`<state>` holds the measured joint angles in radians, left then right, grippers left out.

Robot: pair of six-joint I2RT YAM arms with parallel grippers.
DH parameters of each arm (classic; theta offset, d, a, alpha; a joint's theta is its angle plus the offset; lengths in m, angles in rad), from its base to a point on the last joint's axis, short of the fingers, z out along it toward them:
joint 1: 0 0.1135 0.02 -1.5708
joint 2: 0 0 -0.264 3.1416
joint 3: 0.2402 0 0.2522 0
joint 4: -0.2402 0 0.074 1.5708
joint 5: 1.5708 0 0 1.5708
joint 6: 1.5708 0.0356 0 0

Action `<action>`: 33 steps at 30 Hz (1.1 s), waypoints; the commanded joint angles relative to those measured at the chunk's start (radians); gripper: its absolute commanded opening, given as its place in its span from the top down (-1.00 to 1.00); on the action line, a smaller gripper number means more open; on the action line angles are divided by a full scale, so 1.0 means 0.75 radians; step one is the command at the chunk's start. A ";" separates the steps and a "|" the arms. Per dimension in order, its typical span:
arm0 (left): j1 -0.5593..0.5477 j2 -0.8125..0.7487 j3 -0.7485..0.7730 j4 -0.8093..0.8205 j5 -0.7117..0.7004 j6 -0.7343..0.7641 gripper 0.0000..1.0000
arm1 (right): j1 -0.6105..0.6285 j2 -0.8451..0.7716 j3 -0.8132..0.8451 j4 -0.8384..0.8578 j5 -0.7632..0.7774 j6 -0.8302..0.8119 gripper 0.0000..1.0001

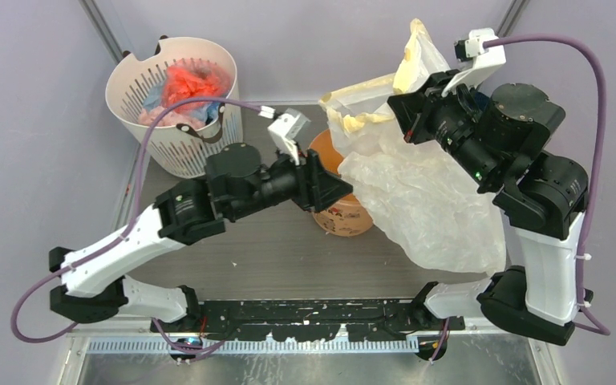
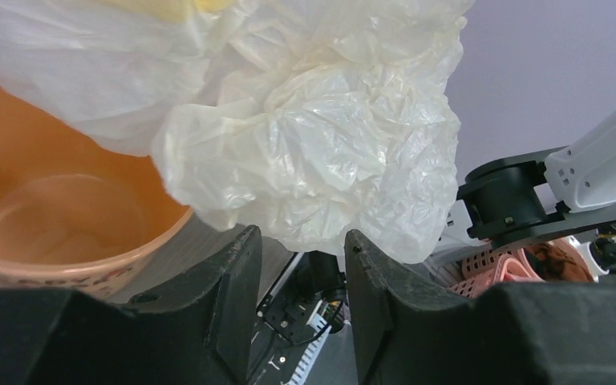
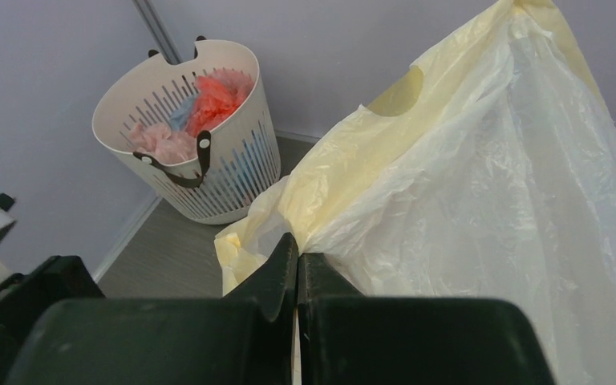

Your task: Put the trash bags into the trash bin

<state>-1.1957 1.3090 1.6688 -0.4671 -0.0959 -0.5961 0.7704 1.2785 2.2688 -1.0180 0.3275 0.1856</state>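
Tabletop [image 1: 289, 250] and trash bin [image 1: 343, 218] are partly hidden by trash bag [image 1: 429, 200].

Grey wood-grain surface [image 1: 289, 257]. Near centre: orange trash bin [image 1: 345, 218], upright. Far left corner: white slotted basket [image 1: 178, 152], well apart from bin. Right of bin: pale-yellow trash bag [image 1: 441, 216], lower folds hanging above surface.

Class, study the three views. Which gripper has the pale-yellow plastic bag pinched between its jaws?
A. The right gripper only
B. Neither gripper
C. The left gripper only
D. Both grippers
A: in the right wrist view the right gripper has its jaws shut on a fold of the trash bag, while the left gripper sits under the film with its jaws apart, not closed on it.
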 commanded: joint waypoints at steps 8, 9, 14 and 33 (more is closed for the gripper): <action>-0.003 -0.227 -0.053 -0.012 -0.131 0.060 0.11 | -0.003 0.099 0.166 0.034 -0.116 0.044 0.98; -0.004 -0.219 -0.038 -0.025 -0.124 0.069 0.11 | -0.003 0.110 0.181 0.030 -0.129 0.052 0.98; -0.004 -0.207 -0.052 0.011 -0.081 0.088 0.10 | -0.004 0.116 0.198 0.020 -0.131 0.078 0.98; -0.036 -0.113 -0.047 0.049 0.150 0.083 0.11 | -0.003 0.078 0.113 0.169 0.099 0.071 0.98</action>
<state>-1.2163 1.2884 1.6623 -0.4889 0.0113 -0.5407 0.7704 1.3437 2.3745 -0.9951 0.3508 0.2390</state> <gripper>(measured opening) 0.442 0.039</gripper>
